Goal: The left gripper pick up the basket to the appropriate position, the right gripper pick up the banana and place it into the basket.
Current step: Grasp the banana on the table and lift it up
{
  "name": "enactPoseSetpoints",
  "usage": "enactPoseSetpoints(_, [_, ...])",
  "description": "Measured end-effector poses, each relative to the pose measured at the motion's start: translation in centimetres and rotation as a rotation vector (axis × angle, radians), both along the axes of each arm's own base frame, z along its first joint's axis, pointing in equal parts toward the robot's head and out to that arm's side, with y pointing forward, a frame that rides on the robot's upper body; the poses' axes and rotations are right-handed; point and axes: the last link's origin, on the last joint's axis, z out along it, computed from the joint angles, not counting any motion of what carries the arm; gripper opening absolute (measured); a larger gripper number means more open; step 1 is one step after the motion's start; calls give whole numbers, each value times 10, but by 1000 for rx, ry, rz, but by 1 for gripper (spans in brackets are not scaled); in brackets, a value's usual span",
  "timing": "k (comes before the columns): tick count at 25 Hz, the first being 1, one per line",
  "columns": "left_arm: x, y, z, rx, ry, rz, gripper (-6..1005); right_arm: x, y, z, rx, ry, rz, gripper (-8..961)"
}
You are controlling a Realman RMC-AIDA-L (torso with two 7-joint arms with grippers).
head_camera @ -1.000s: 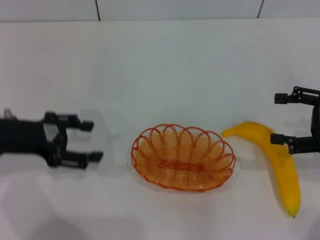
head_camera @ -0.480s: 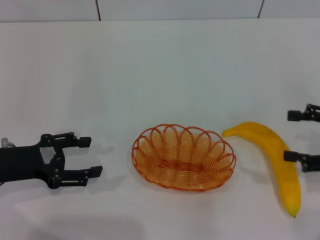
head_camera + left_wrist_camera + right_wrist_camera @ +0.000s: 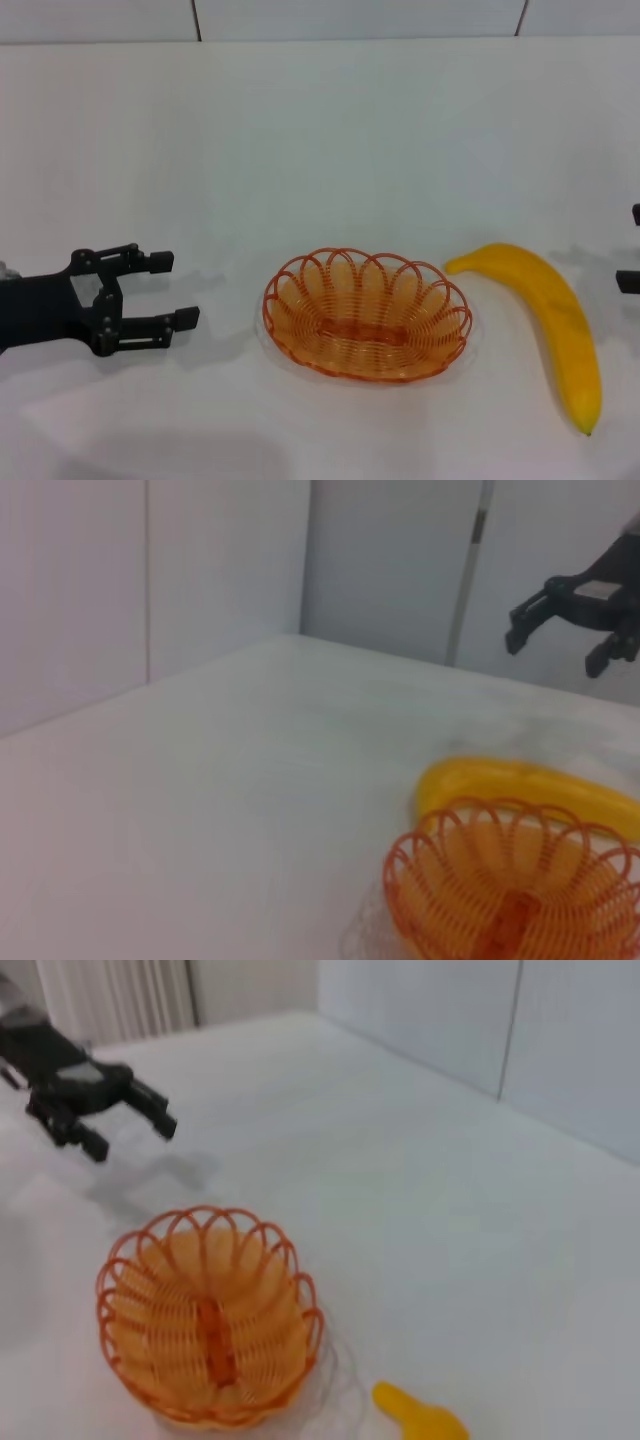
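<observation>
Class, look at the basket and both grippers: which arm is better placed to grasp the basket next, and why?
Left. The left gripper is open, level with the basket and pointing at its near rim across bare table. The right gripper sits at the far edge, with the banana between it and the basket.

Surface (image 3: 330, 130): plain white, matte, spreading wide across the head view and running back to a pale panelled wall.
Basket (image 3: 366, 314): orange wire, oval, scalloped rim, sitting flat on the surface near the front middle, opening up, nothing inside.
Banana (image 3: 555, 320): yellow, curved, lying flat on the surface just to the basket's right, stem end close to the rim, a narrow gap between them, far tip pointing toward the front edge.
Contact: both rest directly on the surface, each throwing a soft shadow.
Wrist views: same pair, same white surface, banana beside basket.
</observation>
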Motion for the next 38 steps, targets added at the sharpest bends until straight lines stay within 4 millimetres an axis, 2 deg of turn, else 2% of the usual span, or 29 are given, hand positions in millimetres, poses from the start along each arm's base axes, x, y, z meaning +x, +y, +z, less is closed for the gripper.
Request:
enactPoseSetpoints(4, [3,3,1,8,-7,-6,831,-28,17,-2,-102,-65,-46,889])
enactPoseSetpoints(9, [5,7,2,23,-14,-12,831,-62,41,-25,-242,-121,-69,889])
enactPoseSetpoints(11, [8,10,2,23,-15,-22,831,-66,48,-34,-263,-156,-85,887])
enactPoseSetpoints(16, [15,14,-2,14,-26,-40,832,-52,63,-57,-262,-209,-164,884])
enactPoseSetpoints(22, [18,17,-2,19,-33,-51,832,-41,65,-73,-290,-239,-200,883])
enactPoseSetpoints(30, [18,17,-1,21,-35,-51,832,-33,70,-82,-270,-271,-228,883])
enactPoseSetpoints(38, [18,17,-1,19,-38,-46,832,-28,72,-82,-244,-285,-249,882])
